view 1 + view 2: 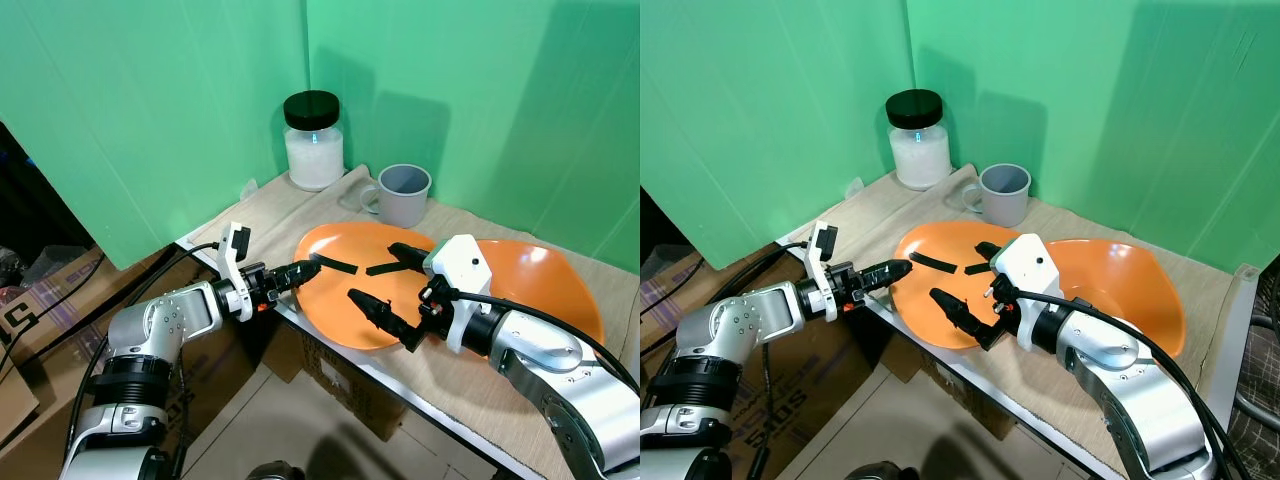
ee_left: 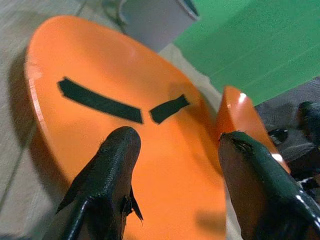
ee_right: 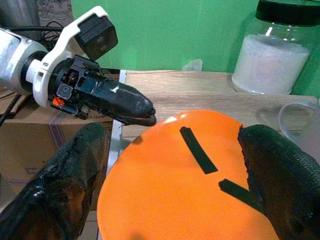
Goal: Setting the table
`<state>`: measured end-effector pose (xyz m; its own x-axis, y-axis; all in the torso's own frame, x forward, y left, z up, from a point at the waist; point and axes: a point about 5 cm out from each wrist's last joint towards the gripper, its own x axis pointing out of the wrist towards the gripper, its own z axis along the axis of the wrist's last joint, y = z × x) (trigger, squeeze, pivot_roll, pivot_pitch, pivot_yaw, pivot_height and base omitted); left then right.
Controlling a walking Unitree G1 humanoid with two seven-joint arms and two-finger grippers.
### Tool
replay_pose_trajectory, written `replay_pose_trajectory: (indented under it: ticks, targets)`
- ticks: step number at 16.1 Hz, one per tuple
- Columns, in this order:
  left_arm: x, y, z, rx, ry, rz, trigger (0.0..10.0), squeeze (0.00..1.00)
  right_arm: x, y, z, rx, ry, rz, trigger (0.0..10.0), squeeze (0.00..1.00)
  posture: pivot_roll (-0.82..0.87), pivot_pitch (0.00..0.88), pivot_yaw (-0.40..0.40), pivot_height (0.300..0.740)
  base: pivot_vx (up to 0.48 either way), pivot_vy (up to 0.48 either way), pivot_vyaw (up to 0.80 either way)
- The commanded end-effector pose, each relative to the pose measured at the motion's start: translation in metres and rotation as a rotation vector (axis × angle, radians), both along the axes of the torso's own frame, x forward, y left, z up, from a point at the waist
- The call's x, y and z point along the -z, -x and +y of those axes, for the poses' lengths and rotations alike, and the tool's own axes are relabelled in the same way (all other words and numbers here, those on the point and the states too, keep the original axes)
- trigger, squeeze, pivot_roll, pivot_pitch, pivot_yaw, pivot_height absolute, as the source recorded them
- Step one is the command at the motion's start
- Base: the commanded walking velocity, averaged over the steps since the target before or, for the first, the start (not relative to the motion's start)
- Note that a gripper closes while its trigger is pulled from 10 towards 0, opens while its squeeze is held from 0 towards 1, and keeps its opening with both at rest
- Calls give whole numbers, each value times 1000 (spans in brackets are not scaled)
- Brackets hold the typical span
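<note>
Orange plate overhanging near desk edge, flanked by left gripper and right gripper, both released: liable to slip floorward if nudged.

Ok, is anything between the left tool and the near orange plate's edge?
Nothing visible. The left tool sits right at the left rim of the orange plate with black tape strips, fingers open. The right tool hovers open above the same plate. The mug and jar stand farther back.
</note>
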<state>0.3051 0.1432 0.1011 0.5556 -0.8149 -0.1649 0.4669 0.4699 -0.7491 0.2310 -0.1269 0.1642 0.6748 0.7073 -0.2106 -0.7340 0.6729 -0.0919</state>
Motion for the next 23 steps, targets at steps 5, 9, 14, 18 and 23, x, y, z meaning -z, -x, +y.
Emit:
replay_pose_trajectory:
  ticks: [5, 9, 14, 18, 23]
  targets:
    - [-3, -4, 2, -26, 37, -35, 0, 0, -1, 3, 2, -23, 0, 5, 10000, 0, 20, 0, 126, 740, 0, 0, 0]
    - [8, -2, 13, -78, -87, -34, 10000, 0, 0, 4, 2, -26, 6, 7, 10000, 0, 21, 0, 127, 740, 0, 0, 0]
    - [3, -15, 45, -222, -342, -201, 10000, 1000, 1, 2, 3, -28, 13, 6, 10000, 0, 26, 0, 117, 740, 0, 0, 0]
    - [16, -15, 39, -173, -400, -195, 10000, 1000, 5, -6, 8, -15, 70, 8, 10000, 0, 12, 0, 117, 740, 0, 0, 0]
    - [25, -21, 34, -186, -452, -203, 10000, 1000, 14, -20, 16, 49, 87, 11, 10000, 0, 5, 0, 121, 740, 0, 0, 0]
